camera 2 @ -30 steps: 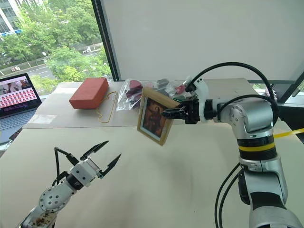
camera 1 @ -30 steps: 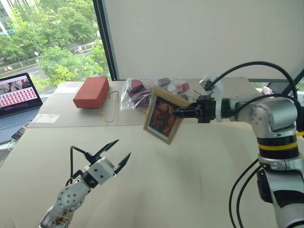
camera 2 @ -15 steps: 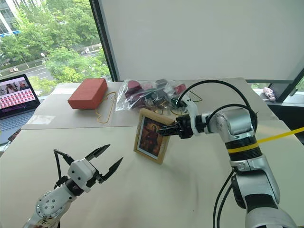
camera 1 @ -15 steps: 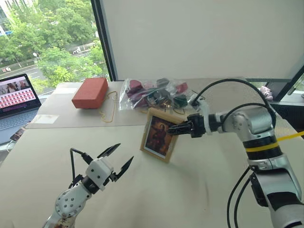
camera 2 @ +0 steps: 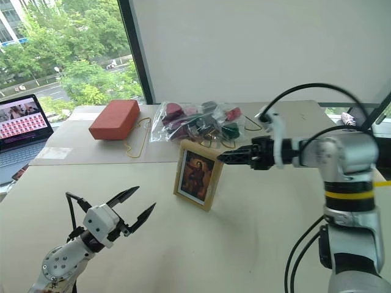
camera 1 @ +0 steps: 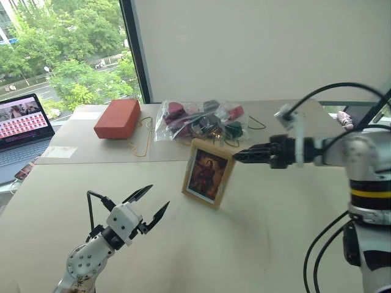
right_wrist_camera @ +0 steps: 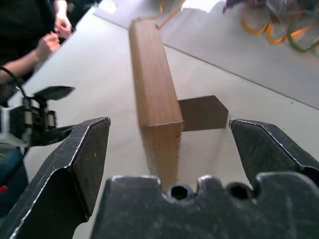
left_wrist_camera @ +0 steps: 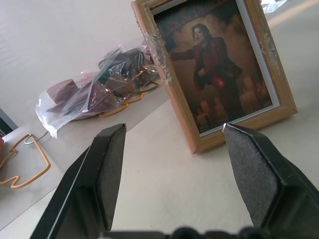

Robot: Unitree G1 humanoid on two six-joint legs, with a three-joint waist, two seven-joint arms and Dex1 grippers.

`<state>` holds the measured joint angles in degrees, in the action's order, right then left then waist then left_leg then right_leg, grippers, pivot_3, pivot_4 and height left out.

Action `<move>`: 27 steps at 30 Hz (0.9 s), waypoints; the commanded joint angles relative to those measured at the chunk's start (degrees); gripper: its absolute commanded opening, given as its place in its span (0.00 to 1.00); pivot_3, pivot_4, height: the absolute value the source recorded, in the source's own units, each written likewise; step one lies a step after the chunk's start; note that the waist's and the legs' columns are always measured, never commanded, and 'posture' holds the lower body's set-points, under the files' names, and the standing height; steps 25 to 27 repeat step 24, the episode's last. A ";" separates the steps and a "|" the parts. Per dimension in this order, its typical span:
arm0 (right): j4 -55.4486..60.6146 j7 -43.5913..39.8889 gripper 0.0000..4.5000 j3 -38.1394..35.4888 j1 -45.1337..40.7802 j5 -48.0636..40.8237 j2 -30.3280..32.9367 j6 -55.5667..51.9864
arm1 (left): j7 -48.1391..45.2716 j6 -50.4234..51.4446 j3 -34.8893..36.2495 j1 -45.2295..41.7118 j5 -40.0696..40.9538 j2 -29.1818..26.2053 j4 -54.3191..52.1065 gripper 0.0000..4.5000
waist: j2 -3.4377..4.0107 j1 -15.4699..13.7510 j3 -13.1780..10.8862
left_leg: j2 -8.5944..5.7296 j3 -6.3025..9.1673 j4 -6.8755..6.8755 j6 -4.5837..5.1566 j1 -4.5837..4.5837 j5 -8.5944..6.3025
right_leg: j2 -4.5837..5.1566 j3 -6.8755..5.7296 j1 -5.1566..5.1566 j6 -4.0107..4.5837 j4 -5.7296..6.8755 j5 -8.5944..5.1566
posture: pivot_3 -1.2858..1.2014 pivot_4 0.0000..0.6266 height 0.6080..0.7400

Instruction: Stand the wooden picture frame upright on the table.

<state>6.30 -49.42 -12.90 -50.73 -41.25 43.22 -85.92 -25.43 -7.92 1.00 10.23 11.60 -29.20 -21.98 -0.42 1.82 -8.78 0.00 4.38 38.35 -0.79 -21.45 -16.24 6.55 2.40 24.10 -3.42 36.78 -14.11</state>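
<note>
Rectangular light-wood picture frame (camera 1: 208, 173) upright on matte beige table (camera 1: 256, 238).

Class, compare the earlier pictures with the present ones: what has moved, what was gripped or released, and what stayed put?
The right gripper carried the wooden picture frame down onto the table, let go and drew back, fingers open. The frame now stands upright on its own, its stand out behind. The left gripper, open, the red block and the bag stayed in place.

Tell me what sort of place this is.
Probably an office or lab room set up for robot trials: a large beige table by a tall window over trees, and an open laptop at the table's side.
</note>
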 commanded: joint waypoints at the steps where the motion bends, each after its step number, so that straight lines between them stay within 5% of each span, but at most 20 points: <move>1: 13.16 7.06 0.99 -11.25 9.85 -1.53 -3.19 -4.89 | 7.96 16.06 3.20 -2.78 6.34 4.74 -2.31 0.74 | -0.09 -0.48 0.05 | 0.00 0.01 0.00 0.03 0.02 -0.02 | 0.00 0.00 -0.05 0.00 -0.01 0.00 | 0.52 0.24 1.00; 5: 25.49 21.59 0.99 -10.47 21.34 7.71 -10.42 2.89 | 11.82 24.73 5.18 -4.91 8.75 7.70 -4.43 0.74 | -0.17 -0.39 0.06 | 0.00 0.00 0.25 0.21 0.00 -0.12 | -0.02 0.03 -0.03 -0.01 0.30 0.00 | 0.52 0.24 1.00; 8: 34.17 37.65 0.99 0.12 35.76 22.24 -18.05 19.69 | 17.88 29.73 6.96 -7.21 9.52 11.72 -5.29 0.74 | -0.17 -0.68 0.08 | -0.03 0.00 0.36 0.19 -0.13 -0.11 | 0.01 0.04 0.10 -0.01 0.30 0.00 | 0.52 0.24 1.00; 11: 35.86 45.64 0.99 3.14 43.42 27.99 -27.84 32.89 | 19.72 31.41 7.49 -8.49 8.97 13.69 -5.12 0.74 | -0.24 -0.53 0.12 | -0.02 0.04 0.37 0.14 -0.10 -0.09 | -0.01 0.01 0.10 -0.02 0.12 0.00 | 0.52 0.24 1.00; 17: 28.76 49.14 0.99 11.49 53.86 36.36 -34.61 56.49 | 19.71 31.16 7.02 -9.90 7.31 14.97 -3.12 0.74 | -0.25 -0.06 0.12 | -0.03 -0.04 0.29 -0.03 0.14 0.01 | -0.02 0.14 -0.03 -0.01 0.08 -0.01 | 0.52 0.24 1.00; 27: 24.10 48.79 0.99 10.28 54.72 38.15 -35.12 63.82 | 18.96 30.51 7.24 -11.19 6.40 14.95 -1.70 0.74 | -0.25 0.44 0.12 | -0.03 -0.02 0.24 -0.03 0.16 0.01 | -0.03 0.14 -0.04 0.01 0.07 -0.01 | 0.52 0.24 1.00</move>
